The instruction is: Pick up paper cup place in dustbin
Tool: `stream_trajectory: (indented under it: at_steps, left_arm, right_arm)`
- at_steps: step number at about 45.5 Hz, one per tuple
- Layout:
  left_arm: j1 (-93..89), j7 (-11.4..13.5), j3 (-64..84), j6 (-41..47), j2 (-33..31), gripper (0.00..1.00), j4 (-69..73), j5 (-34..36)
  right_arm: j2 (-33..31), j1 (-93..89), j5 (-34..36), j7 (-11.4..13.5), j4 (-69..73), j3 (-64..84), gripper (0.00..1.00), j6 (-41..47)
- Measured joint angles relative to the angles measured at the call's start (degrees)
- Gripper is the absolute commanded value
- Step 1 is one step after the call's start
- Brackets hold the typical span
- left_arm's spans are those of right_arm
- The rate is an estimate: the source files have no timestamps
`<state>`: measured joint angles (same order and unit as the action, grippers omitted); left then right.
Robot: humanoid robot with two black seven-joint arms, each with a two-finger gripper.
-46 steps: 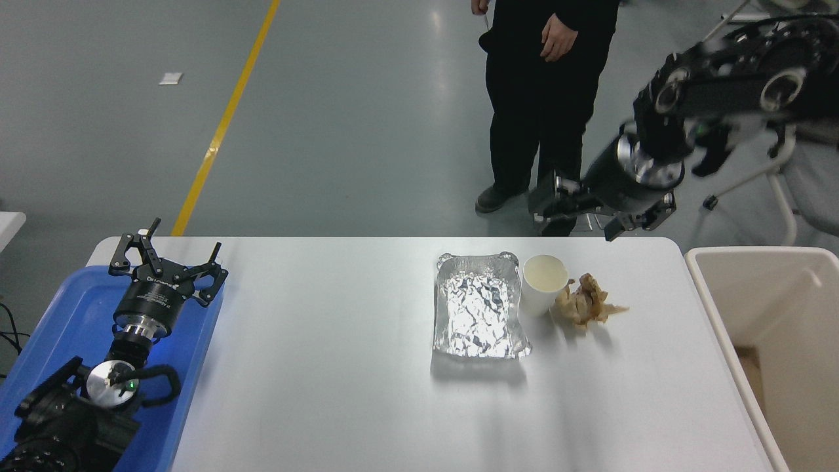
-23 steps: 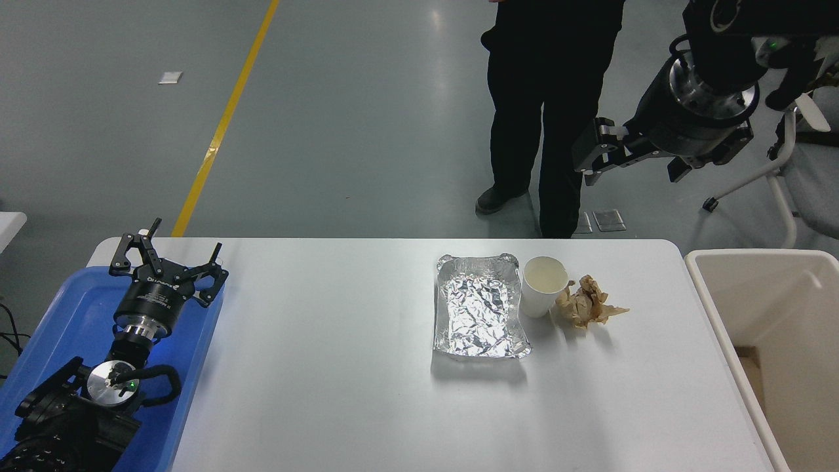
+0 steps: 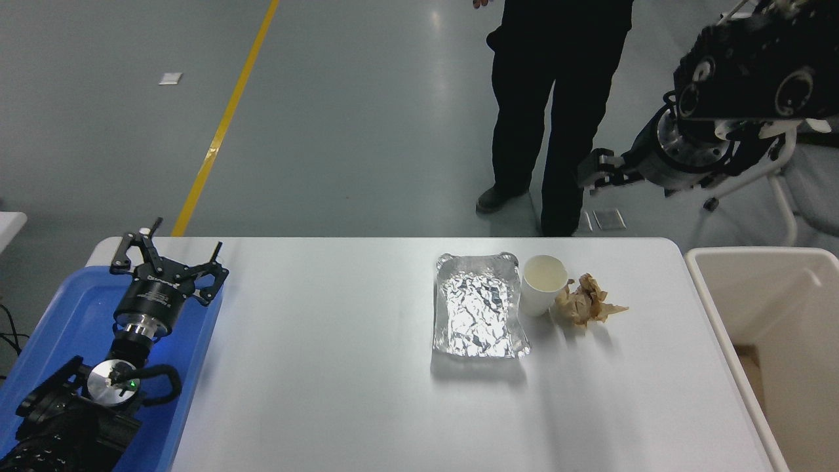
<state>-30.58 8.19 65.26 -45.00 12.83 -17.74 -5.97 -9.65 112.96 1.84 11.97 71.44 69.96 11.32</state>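
Paper cup is what this job is about, but start close by and go out. Nearest, at the lower left, the left gripper rests over a blue tray, and its fingers are spread wide with nothing in them. Farther out on the white table lies a shiny foil tray. Just to its right stands the cup, right way up, with its mouth open to the top. It looks to be touching the foil tray, and a crumpled brown paper wad sits right beside it on the other side. The cup looks very light and thin, so a hard squeeze would probably crush it, and a bump could tip it over. A soft hold across the rim or upper wall seems best, coming down from above, since both sides are crowded. The dustbin waits at the right edge of the table. Farthest away, the right gripper hangs high beyond the table near a person's legs; I cannot tell if it is spread or pressed together.
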Motion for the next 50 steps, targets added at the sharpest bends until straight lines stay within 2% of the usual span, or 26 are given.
stream_trajectory:
  at_steps: [4,17,39,44,47,50]
  left_arm:
    - [0.0,0.0,0.0,0.0,0.0,0.99,0.0,0.0]
    - [-0.1,0.0,0.0,0.0,0.0,0.99,0.0,0.0]
    - [-0.1,0.1,0.1,0.0,0.0,0.99,0.0,0.0]
    - [-0.1,0.1,0.1,0.0,0.0,0.99,0.0,0.0]
    - [-0.1,0.1,0.1,0.0,0.0,0.99,0.0,0.0]
    - [-0.1,0.1,0.1,0.0,0.0,0.99,0.0,0.0]
  right_arm:
    - [0.4,-4.7,0.4,0.0,-2.4,-0.3,0.84,-2.8]
    - [1.8,-16.8,0.9,-0.1,-8.9,-5.0,0.84,-8.0]
    - [4.0,-29.6,1.1,-0.1,-18.8,-16.9,0.83,-10.0]
    - [4.8,-31.5,1.1,-0.1,-21.1,-17.9,0.72,-10.1]
    - [5.1,-32.3,1.1,-0.1,-21.9,-18.5,0.52,-10.1]
    - [5.4,-32.8,1.1,-0.1,-22.5,-18.9,0.43,-10.2]
